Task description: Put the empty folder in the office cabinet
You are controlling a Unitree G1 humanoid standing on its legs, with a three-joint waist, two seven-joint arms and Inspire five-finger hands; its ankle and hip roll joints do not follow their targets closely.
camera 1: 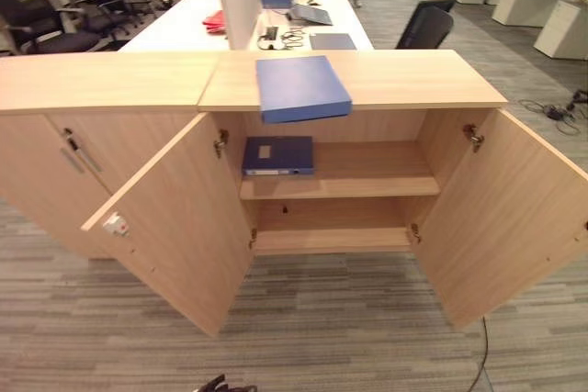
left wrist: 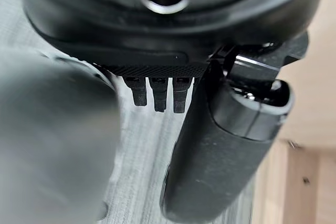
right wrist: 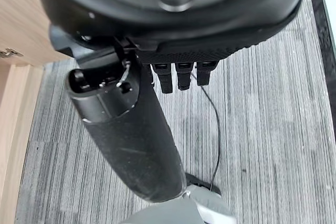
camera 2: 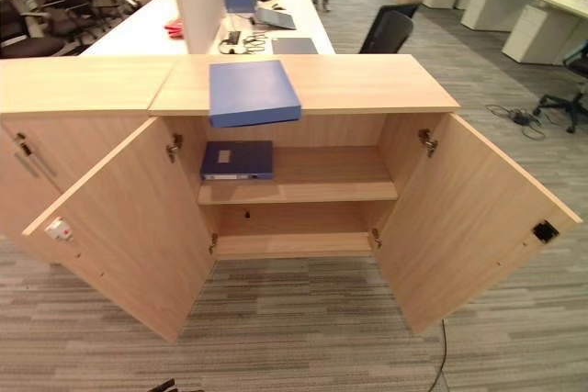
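A low wooden cabinet (camera 1: 386, 80) stands on striped grey carpet (camera 1: 322, 319) with both doors swung wide open, showing two shelves. A blue folder (camera 1: 301, 87) lies flat on the cabinet top, its near edge jutting out over the opening. A second, darker folder (camera 1: 278, 155) lies on the upper shelf (camera 1: 367, 176), at its left end. Desks and office chairs stand behind. The left hand (left wrist: 220, 145) and the right hand (right wrist: 126, 135) both hang low over the carpet, well apart from the folder, fingers straight and relaxed, holding nothing.
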